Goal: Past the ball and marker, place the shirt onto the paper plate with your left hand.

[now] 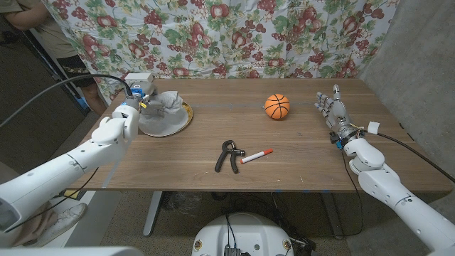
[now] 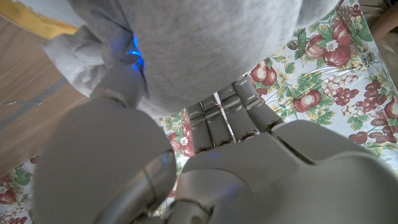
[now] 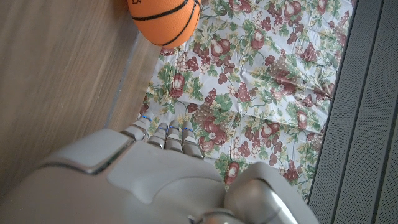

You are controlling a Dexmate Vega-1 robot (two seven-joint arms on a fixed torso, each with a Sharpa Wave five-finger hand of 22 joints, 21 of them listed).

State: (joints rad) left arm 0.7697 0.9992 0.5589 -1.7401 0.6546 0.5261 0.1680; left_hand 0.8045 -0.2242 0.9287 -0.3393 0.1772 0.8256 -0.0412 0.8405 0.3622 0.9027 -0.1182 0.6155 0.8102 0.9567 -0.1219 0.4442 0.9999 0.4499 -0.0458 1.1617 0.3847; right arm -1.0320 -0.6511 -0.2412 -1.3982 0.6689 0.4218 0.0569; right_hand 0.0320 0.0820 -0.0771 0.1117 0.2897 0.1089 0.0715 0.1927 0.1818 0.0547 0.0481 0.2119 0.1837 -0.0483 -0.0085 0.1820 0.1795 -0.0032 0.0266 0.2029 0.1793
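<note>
The placing step looks all but finished — the grey shirt [image 1: 165, 108] is bunched on the paper plate [image 1: 186, 117], and the left hand [image 1: 136, 99] is at the plate's far-left rim with its fingers closed into the cloth, as the left wrist view shows soft grey fabric draped right over the fingertips [image 2: 227, 102]. So I would say it has hold of the shirt. What the next move calls for, to my eye, is letting the fingers go slack and drawing clear without dragging a fold off the rim.

The shirt is limp, fleecy-looking knit, heaped rather than folded; the plate is thin, round and shallow, with a yellowish edge, and would likely slide on the smooth wooden counter [image 1: 298, 153] if tugged.

Right of the plate, well apart, sits an orange basketball [image 1: 277, 107] — round, ribbed with black lines. Nearer than the plate lie a black hand-grip exerciser [image 1: 227, 156] and a white marker [image 1: 257, 156] with a red cap. Far right of the plate, the right hand [image 1: 334, 114] stands with fingers apart, holding nothing.
</note>
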